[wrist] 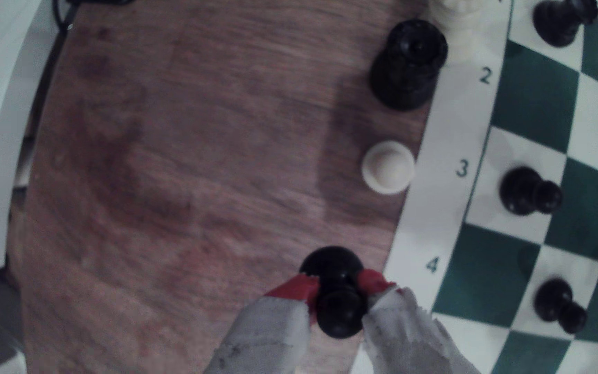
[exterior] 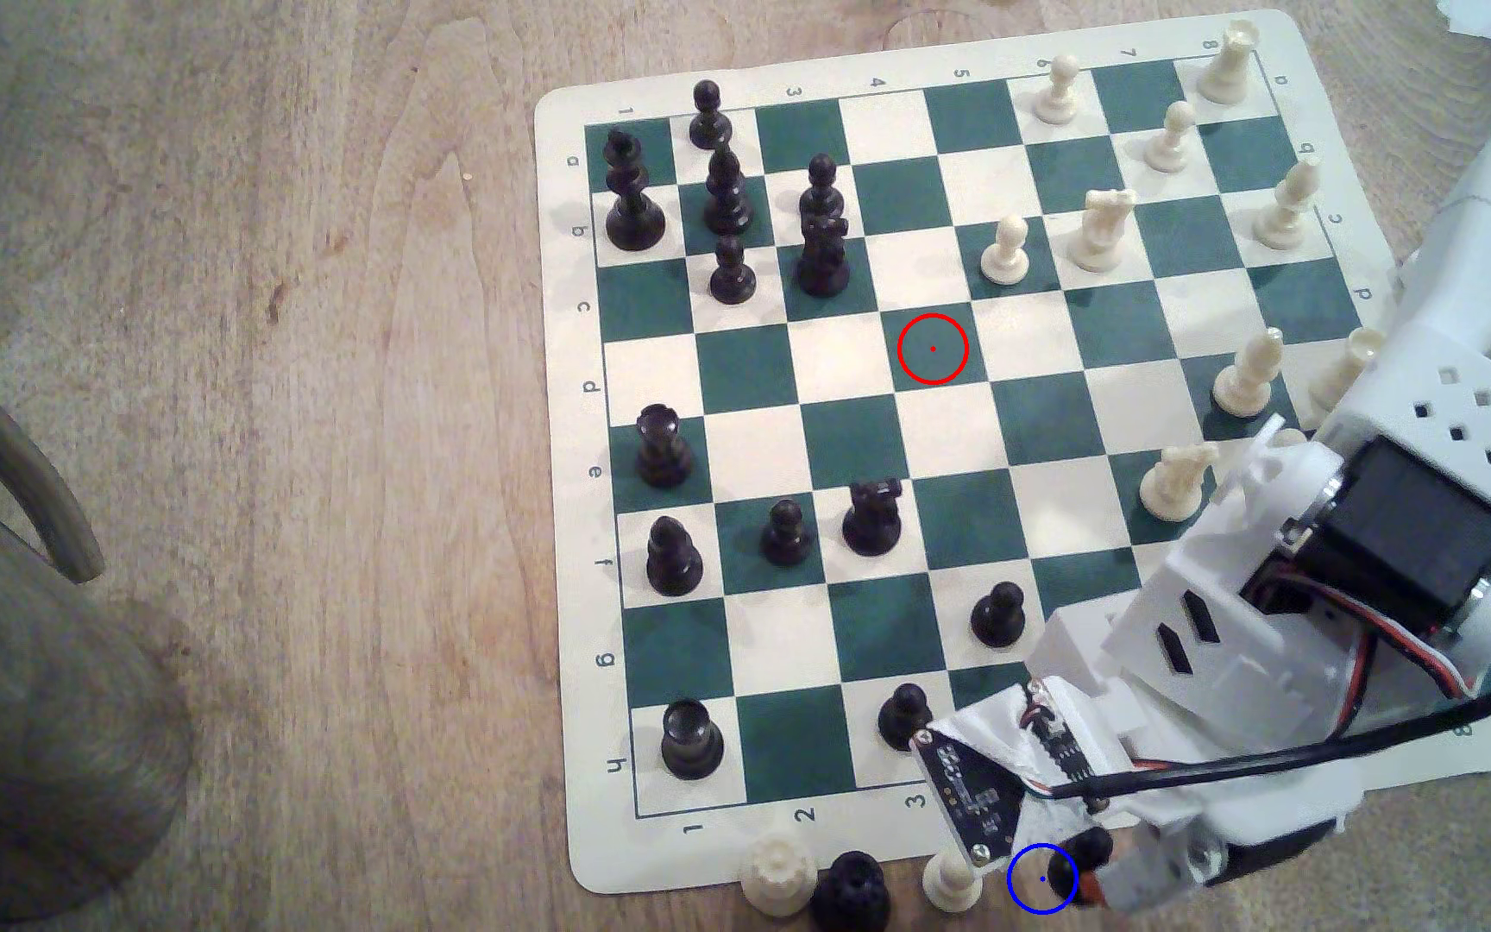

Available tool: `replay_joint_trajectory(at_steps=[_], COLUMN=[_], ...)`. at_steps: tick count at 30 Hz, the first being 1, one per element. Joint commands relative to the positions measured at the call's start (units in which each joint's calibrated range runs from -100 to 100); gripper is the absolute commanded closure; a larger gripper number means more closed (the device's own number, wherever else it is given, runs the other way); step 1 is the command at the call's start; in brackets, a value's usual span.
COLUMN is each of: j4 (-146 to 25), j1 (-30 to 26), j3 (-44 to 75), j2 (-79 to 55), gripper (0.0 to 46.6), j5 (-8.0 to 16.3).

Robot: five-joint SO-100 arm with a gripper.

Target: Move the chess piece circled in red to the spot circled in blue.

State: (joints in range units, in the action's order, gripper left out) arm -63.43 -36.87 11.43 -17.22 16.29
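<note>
Exterior view, left to right: cream pawn [exterior: 951, 883] on the desk [exterior: 276, 448], then the blue spot [exterior: 1029, 874] with the black pawn [exterior: 1062, 874] over its right edge, upright, jaws [wrist: 337, 287] clamped on its neck.

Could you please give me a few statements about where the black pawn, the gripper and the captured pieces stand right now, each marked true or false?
1. The gripper is closed on the black pawn. True.
2. The pawn is held over a green square of the chessboard. False: it is over bare wood, off the board's edge, at the blue circle.
3. The square inside the red circle has no piece on it. True.
4. A cream pawn stands on the wood beside the board's border. True.
5. The black rook off the board lies on its side. False: it stands upright.
</note>
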Motion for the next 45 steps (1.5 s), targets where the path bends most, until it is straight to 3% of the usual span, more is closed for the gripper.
replay_joint_trajectory(at_steps=[1, 18, 45], j4=[0.69, 4.46, 5.6], j1=[0.07, 3.28, 1.01], j3=[0.9, -0.37, -1.19], j2=[2.45, -2.48, -4.34], gripper=[44.3, 43.9, 43.4], j5=[-0.05, -0.59, 0.0])
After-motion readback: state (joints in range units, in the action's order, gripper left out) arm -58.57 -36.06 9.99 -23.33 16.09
